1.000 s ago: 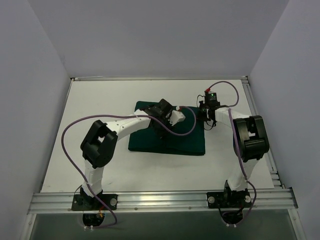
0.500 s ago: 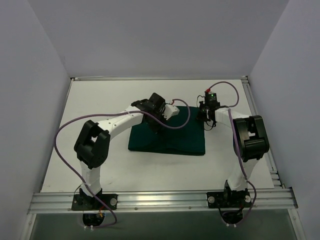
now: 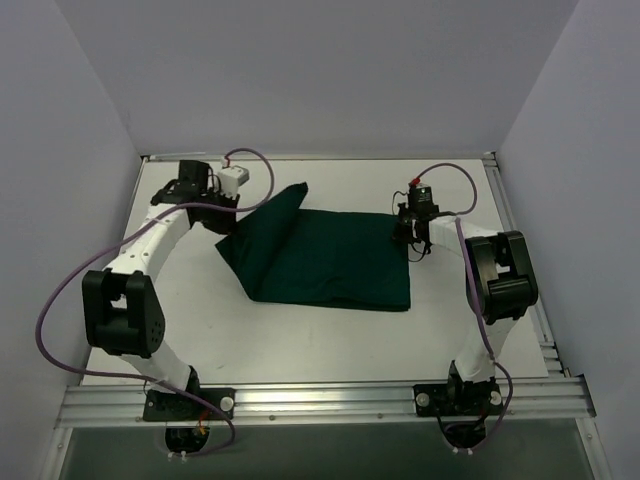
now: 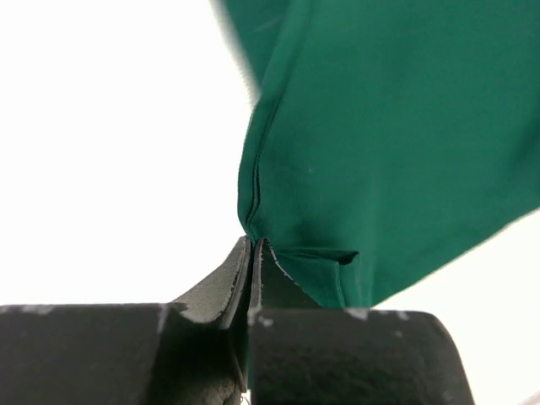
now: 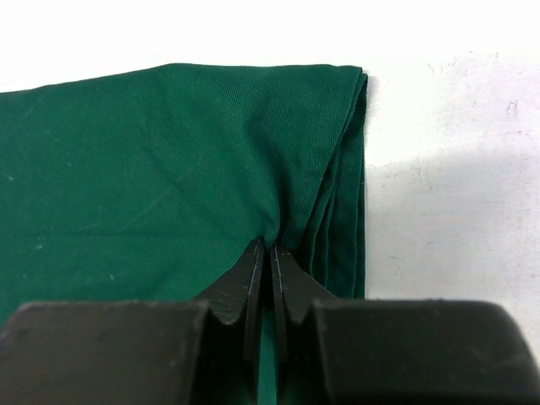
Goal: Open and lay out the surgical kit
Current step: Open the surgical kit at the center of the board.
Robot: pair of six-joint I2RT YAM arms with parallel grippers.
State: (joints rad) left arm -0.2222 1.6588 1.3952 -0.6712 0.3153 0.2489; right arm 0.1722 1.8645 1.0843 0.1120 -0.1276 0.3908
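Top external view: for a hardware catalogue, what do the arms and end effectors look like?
Left arm and right arm: white links, bulky black joint housings, each trailing a purple cable. A small green light sits on the right wrist. Left end effector and right end effector: dark, flat, tapered fingers.

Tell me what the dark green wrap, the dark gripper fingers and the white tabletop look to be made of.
Dark green wrap: woven cloth, matt; fine twill lines, soft folds, stacked layered edge. Dark fingers of the left gripper: probably rubber or moulded plastic, matt, grainy surface. White tabletop: hard, matt, faintly scuffed; painted board or laminate, unclear which.
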